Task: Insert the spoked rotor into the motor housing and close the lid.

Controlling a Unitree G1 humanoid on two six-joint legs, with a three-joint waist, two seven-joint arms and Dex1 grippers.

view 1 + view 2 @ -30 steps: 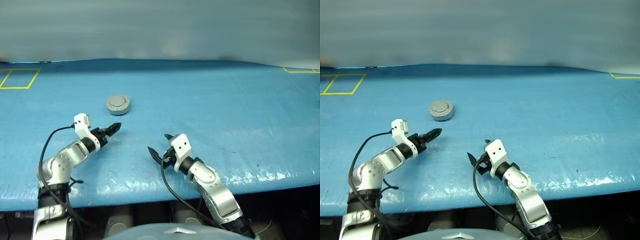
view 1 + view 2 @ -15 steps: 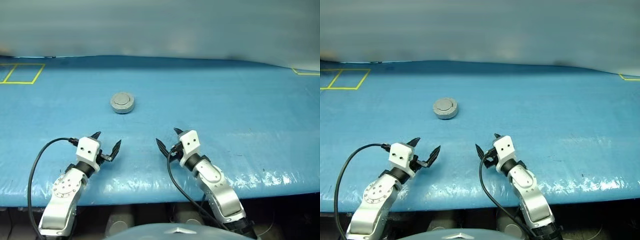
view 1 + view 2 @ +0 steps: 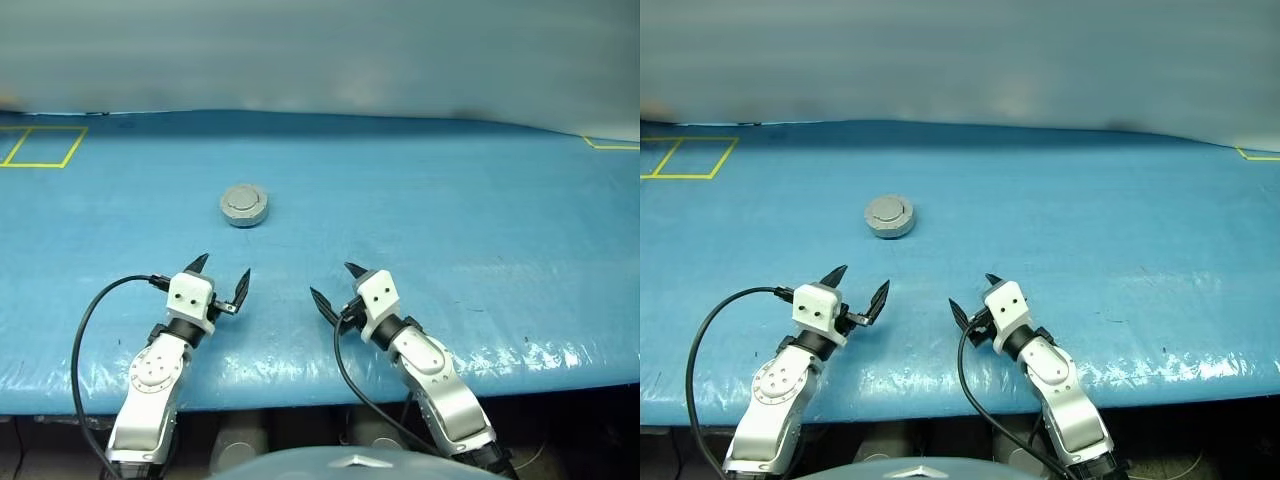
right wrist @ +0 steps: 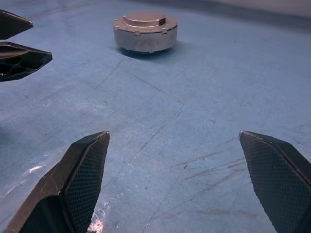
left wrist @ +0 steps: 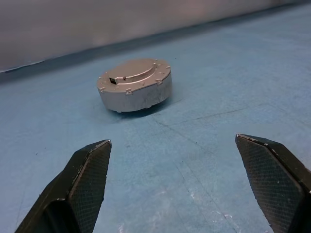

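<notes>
The motor housing sits lid-on (seemingly seated) on the blue table, far of my left fingers and right fingers, both spread wide, empty. A stray nudge could slide it or unseat the lid.

1. The left gripper reaches forward low over the surface, its two black fingers spread wide and empty.
2. The right gripper lies beside it, angled slightly leftward, fingers also spread wide and empty.
</notes>
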